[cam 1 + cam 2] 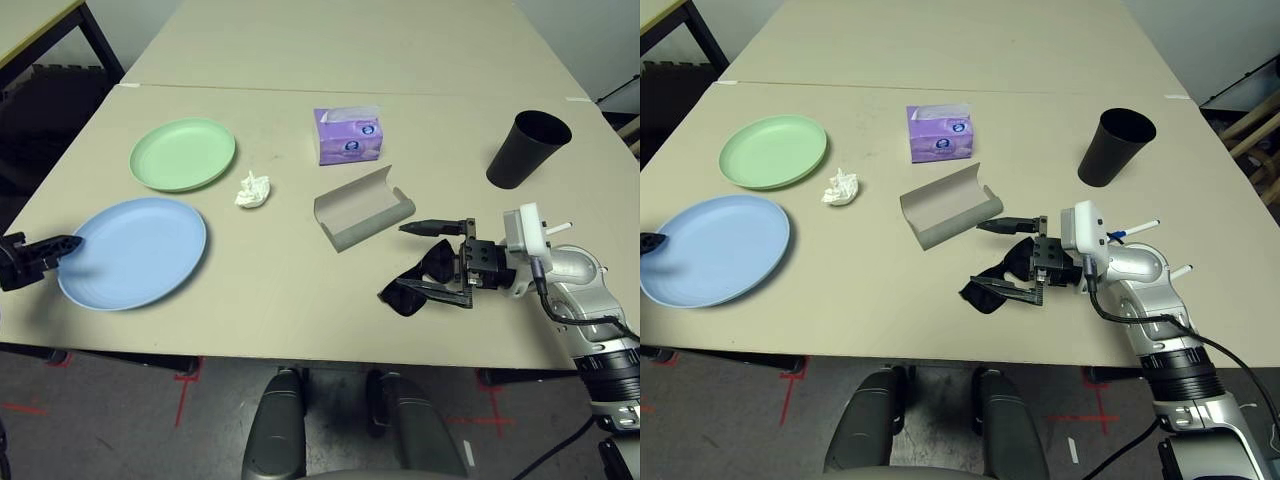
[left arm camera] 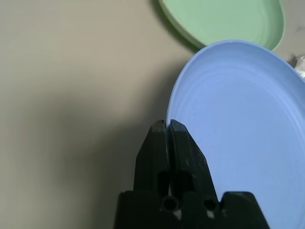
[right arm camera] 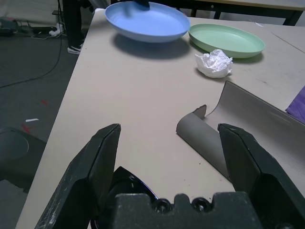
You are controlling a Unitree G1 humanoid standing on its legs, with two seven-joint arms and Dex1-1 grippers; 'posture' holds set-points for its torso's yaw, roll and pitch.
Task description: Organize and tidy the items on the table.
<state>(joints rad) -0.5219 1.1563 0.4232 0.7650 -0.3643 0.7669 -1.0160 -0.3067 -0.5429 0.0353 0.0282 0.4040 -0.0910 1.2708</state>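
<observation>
Now the left gripper (image 2: 167,126) pinches the pale blue plate (image 1: 140,250) rim; lift level (green plate (image 1: 183,153) sits just past it).

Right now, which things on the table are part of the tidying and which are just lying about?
Tidying: blue plate, green plate, tissue wad, sunglasses, glasses case, pen.
Lying about: purple tissue box, black cup.

Pale blue plate (image 1: 135,252), green plate (image 1: 183,153)
</observation>
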